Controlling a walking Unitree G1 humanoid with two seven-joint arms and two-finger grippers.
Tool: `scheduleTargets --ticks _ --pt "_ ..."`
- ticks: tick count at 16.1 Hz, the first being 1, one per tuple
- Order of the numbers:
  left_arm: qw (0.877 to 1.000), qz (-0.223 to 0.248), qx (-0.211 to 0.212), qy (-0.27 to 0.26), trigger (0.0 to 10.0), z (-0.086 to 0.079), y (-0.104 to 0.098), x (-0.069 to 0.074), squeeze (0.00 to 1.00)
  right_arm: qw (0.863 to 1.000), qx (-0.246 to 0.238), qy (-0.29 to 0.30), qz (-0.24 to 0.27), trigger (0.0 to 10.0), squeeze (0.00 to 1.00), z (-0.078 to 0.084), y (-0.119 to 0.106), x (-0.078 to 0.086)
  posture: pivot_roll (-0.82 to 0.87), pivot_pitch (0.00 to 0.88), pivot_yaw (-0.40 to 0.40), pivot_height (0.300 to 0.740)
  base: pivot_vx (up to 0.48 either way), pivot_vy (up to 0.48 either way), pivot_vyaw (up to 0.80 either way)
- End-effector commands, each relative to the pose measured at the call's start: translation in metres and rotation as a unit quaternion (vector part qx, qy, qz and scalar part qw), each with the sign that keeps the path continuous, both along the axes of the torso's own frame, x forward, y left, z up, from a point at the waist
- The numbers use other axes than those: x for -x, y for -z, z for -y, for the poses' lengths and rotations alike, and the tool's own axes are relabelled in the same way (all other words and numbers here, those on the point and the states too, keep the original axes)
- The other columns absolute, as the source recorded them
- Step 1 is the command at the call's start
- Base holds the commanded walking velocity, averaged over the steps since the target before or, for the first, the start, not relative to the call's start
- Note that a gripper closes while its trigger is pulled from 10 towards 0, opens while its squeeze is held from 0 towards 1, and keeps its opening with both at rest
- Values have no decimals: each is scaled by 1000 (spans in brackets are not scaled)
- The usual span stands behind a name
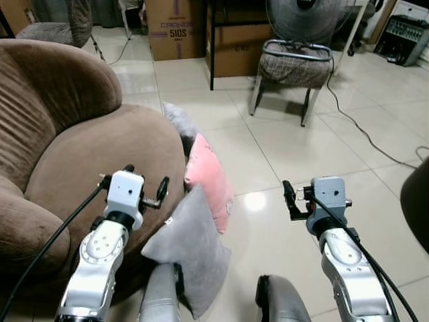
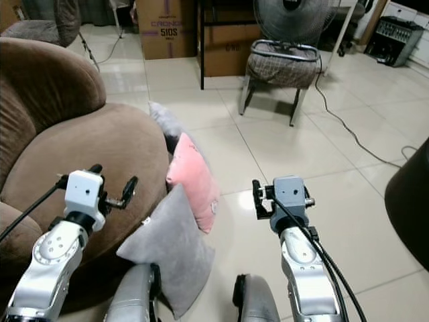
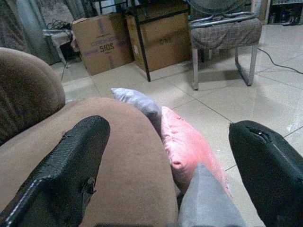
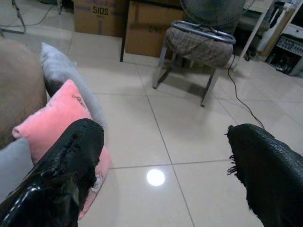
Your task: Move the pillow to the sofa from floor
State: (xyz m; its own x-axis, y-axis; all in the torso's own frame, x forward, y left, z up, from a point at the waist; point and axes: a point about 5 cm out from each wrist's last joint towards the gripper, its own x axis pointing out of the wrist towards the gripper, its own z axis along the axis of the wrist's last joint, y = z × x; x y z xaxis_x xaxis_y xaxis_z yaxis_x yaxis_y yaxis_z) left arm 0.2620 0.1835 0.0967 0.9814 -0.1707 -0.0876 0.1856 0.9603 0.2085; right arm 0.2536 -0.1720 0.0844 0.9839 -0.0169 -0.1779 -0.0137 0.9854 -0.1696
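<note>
- Pink pillow [image 1: 209, 180] stands on the floor [image 1: 288, 154], leaning against the brown sofa [image 1: 74, 147], between two grey pillows.
- Left gripper [image 1: 144, 194] over the sofa edge, fingers spread wide, empty.
- Right gripper [image 1: 289, 200] above bare floor, fingers equally apart, empty.

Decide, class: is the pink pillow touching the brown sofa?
Touching. In the left wrist view, the pink pillow leans directly against the brown sofa, with no floor visible between them.

Cardboard box [image 1: 175, 28] reads "510S"; line above perhaps "CROWNS"
</note>
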Motion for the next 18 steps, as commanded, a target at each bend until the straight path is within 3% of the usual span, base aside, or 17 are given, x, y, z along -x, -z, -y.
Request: scheduleTargets --ticks 1,7,10,11,12,14,15,16,17,18 --pt "1000 -14 3 2 10000 0 4 -1 0 1000 0 4 0 10000 0 3 -1 1 5 0 -12 568 0 0 0" --pt "999 -30 9 13 10000 0 10 -6 0 1000 4 -17 -9 10000 0 1 1 7 -11 0 -20 509 0 0 0" --pt "997 -64 29 22 10000 2 22 -11 0 999 15 -45 -21 10000 0 3 1 11 -30 0 -34 509 0 0 0" --pt "997 -72 30 27 10000 2 25 -13 745 998 17 -53 -22 10000 0 6 -1 12 -35 0 -43 509 0 0 0" --pt "996 -73 32 30 10000 2 25 -14 1000 998 18 -57 -22 10000 0 7 -3 12 -36 0 -47 509 0 0 0" --pt "998 -67 6 22 10000 1 20 -29 1000 995 16 -93 -28 10000 0 16 -12 12 -33 0 -71 509 0 0 0" --pt "997 -74 -11 7 10000 -1 20 -38 878 991 21 -132 -31 10000 0 16 -15 14 -40 0 -69 509 0 0 0" --pt "996 -84 -5 6 10000 0 21 -41 478 987 17 -153 -37 10000 0 16 -17 16 -49 0 -67 509 0 0 0" --pt "996 -92 -4 5 10000 1 23 -45 180 984 18 -174 -41 10000 0 16 -20 17 -57 0 -67 509 0 0 0" --pt "996 -94 -6 5 10000 2 25 -47 0 981 20 -189 -44 10000 0 16 -23 19 -67 5 -70 509 0 0 0"
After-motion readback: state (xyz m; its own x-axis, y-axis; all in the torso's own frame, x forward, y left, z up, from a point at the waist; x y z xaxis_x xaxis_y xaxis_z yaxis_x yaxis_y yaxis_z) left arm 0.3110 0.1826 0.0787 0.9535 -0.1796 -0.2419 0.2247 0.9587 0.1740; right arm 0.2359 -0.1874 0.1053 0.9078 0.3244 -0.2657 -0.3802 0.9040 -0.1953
